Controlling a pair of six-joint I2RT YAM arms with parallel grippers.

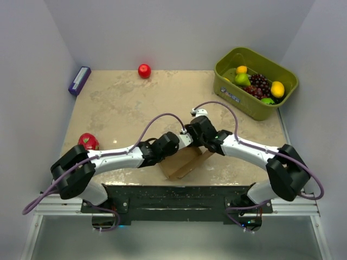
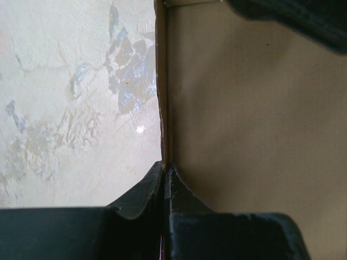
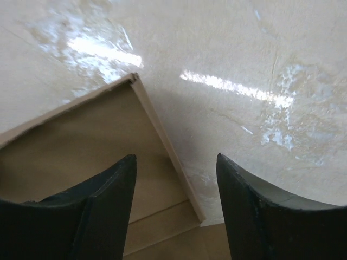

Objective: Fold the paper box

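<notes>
Left pincer (image 2: 165, 169): clamped on a thin upright wall of the paper box (image 2: 244, 119), which we place at the near edge of the table (image 1: 119, 103). Right pincer (image 3: 176, 162): fingers apart, astride a panel edge, gripping nothing. Risks we judge: the wall creasing or slipping out under an uneven pull, and the two crowded pincers colliding. Surroundings: green fruit bin (image 1: 227, 60), red ball (image 1: 144, 71), red fruit (image 1: 88, 141), purple block (image 1: 79, 80). All lie well apart and obstruct nothing.

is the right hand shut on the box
No, the right wrist view shows the right hand open, its fingers spread wide on either side of the box edge.
</notes>
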